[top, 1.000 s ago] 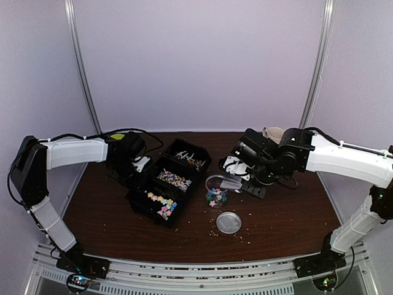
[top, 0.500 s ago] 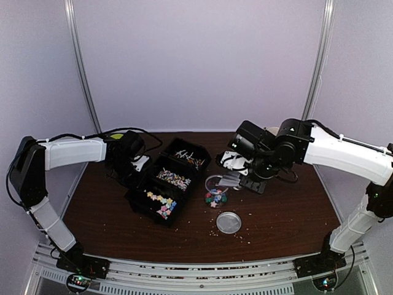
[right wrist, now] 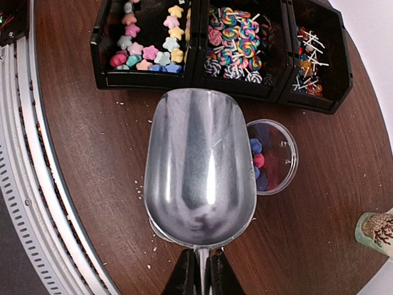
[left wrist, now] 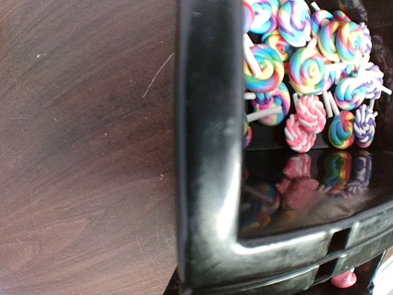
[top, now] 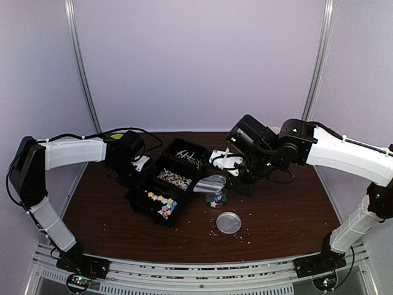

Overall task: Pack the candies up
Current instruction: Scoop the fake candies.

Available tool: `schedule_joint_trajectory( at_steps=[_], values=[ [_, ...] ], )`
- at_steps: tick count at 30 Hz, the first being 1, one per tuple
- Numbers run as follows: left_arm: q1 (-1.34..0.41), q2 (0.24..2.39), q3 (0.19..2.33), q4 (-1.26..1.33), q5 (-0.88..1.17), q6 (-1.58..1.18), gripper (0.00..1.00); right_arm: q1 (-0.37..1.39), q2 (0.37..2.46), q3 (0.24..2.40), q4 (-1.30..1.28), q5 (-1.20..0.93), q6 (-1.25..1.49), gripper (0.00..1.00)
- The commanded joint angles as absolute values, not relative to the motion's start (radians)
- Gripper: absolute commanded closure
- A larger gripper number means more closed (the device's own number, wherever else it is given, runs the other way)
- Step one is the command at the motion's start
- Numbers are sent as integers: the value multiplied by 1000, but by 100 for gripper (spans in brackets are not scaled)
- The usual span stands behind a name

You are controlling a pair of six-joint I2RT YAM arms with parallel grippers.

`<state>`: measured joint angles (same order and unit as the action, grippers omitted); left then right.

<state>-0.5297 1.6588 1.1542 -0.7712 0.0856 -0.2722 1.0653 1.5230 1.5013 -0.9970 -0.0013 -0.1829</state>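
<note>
Dark brown wood forms the counter (top: 288,215), crumb-speckled, between pale lilac walls. From above, most candies (top: 162,204) lie in the black bins (top: 131,198) and a few in the clear cup (top: 215,198), its lid (top: 228,222) off nearby, and the left claw (top: 138,165) sits closed beside the bins. The left wrist shows counter, bin wall and swirl lollipops (left wrist: 307,67). From the right wrist, the right claw (right wrist: 199,276) clamps an empty metal scoop (right wrist: 199,166) near the cup: packing looks barely begun.

Left claw (top: 139,165) low, closed, right claw (right wrist: 199,273) pinched tight (arm (top: 344,150) stretched leftward)
</note>
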Motion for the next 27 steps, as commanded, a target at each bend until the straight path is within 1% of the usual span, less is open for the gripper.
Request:
schedule_joint_trajectory(
  at_steps=[1, 7, 15, 22, 27],
  values=[
    [-522, 1578, 1206, -611, 162, -282, 100, 1093, 1520, 1556, -956, -34, -217, 100],
    [-522, 1579, 1207, -610, 154, -280, 100, 1126, 1636, 1693, -1060, -48, -232, 100],
    [-522, 1575, 1207, -612, 133, -277, 100, 1181, 1828, 1904, -1252, 0, -259, 100],
    [-522, 1569, 1212, -630, 71, -273, 100, 1207, 1926, 2019, -1310, 58, -246, 100],
    [-523, 1556, 1213, -637, 28, -271, 100, 1214, 1995, 2056, -1314, 108, -228, 100]
  ],
)
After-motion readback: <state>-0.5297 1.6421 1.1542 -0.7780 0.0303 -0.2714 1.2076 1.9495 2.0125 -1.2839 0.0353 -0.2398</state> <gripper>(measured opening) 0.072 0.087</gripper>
